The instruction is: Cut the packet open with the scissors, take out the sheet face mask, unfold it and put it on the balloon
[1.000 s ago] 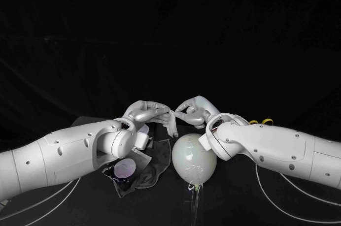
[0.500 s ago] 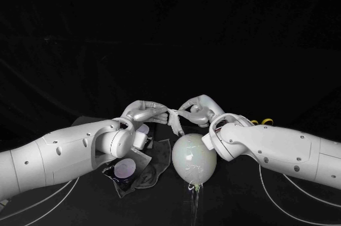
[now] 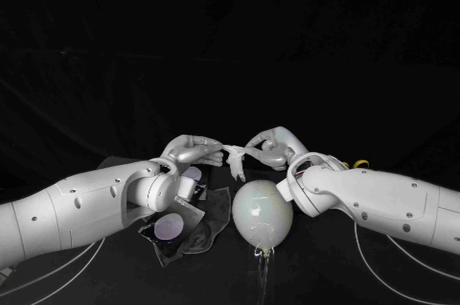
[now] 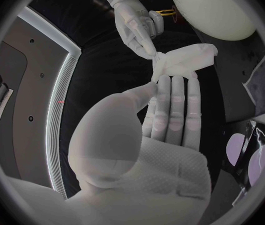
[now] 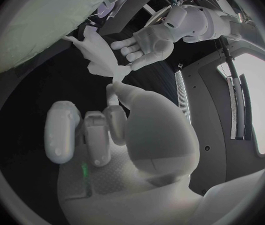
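the pale balloon (image 3: 262, 215) is lying near, right of the opened packet (image 3: 182, 233); just beyond, left hand (image 3: 195, 149) and right hand (image 3: 273, 144) are each pinching an end of the folded sheet mask (image 3: 236, 162), likely limp, slippery, tearable: best gripped by its edges.

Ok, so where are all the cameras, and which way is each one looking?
Head view: on the robot's head, looking down and forward; shows its left hand and right hand meeting beyond the balloon.
Left wrist view: behind the left hand, looking along its palm and fingers towards the right hand.
Right wrist view: behind the right hand, facing the left hand.
Shared: both wrist views show the mask pinched between the two hands, with the balloon nearby.
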